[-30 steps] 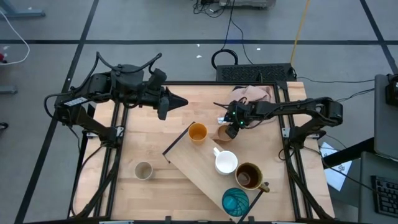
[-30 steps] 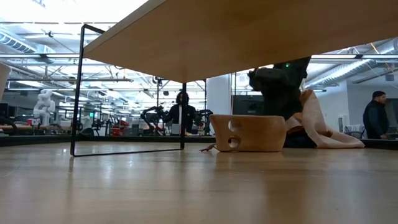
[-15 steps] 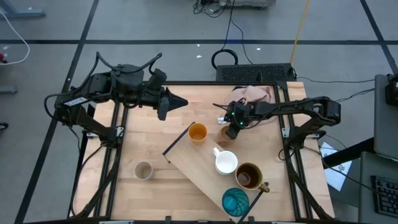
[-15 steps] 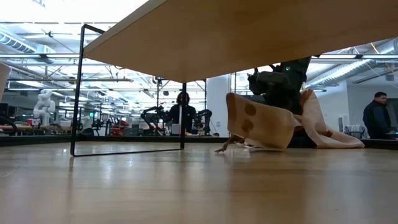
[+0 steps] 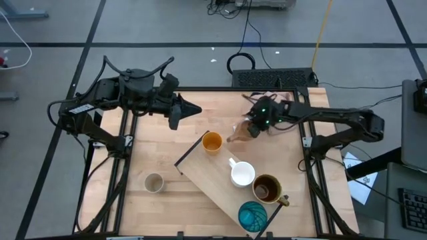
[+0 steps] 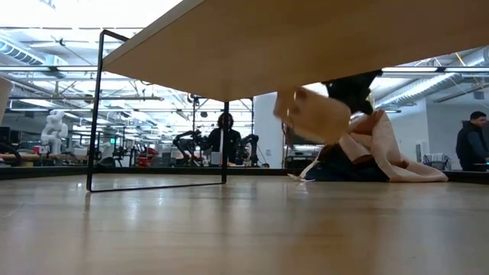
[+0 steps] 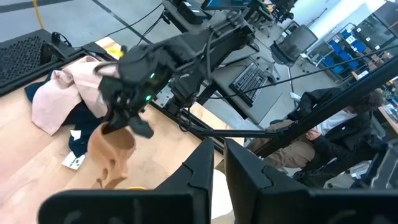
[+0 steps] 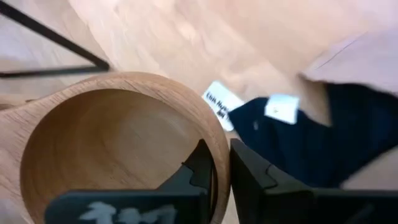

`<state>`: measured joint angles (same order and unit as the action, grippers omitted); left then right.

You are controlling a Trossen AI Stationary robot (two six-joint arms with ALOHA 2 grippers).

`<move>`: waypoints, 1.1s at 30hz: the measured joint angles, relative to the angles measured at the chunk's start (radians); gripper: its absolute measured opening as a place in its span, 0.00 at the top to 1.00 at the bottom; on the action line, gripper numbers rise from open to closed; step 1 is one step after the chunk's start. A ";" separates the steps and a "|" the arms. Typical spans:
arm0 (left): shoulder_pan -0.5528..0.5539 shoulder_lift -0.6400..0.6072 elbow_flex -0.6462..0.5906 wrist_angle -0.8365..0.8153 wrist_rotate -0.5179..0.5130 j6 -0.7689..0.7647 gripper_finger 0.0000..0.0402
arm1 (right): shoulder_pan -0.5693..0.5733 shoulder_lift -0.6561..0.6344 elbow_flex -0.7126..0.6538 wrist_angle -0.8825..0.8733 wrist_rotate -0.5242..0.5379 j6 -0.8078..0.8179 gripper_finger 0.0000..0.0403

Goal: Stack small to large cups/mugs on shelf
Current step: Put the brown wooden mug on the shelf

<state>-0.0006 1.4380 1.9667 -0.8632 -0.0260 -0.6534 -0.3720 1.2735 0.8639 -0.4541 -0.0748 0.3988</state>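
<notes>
The tan handled cup hangs tilted over the table's far right part, with my right gripper shut on it; the low view shows the cup clear of the table. On the slanting light-wood shelf stand the orange cup, the white mug, the dark brown mug and the teal cup. The beige-grey cup stands on the table left of the shelf. My left gripper waits shut in the air at the far left. My right gripper holds the tan cup by its rim, one finger inside the cup and the other outside its wall. The fingers slant down from the table's far right. The cup is lifted clear and tilted, with its handle end raised.
A pink cloth lies on a navy cloth at the far right, just behind the held cup. A small white tag lies on the table there. Bare tabletop shows left of the shelf.
My right gripper has taken hold of the tan cup, which stood upright on the table. The cup first tipped over onto its edge, then rose clear of the table as the gripper went up and toward the far right.
</notes>
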 joint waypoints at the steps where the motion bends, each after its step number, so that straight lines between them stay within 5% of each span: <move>1: 0.000 0.000 0.000 0.000 0.000 0.007 0.91 | -0.005 -0.025 0.000 -0.007 0.002 0.000 0.95; 21: -0.004 0.000 0.000 -0.024 0.000 0.122 0.91 | 0.000 -0.426 0.006 -0.076 0.015 0.181 0.95; 27: -0.003 0.028 -0.002 -0.042 0.009 0.235 0.89 | 0.000 -0.476 0.044 -0.066 -0.183 0.297 0.95; 33: -0.004 0.100 -0.001 0.030 0.053 0.266 0.73 | 0.036 -0.465 0.117 -0.067 -0.297 0.376 0.95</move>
<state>-0.0044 1.5384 1.9656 -0.8329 0.0272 -0.3870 -0.3362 0.8086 0.9804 -0.5210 -0.3721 0.7752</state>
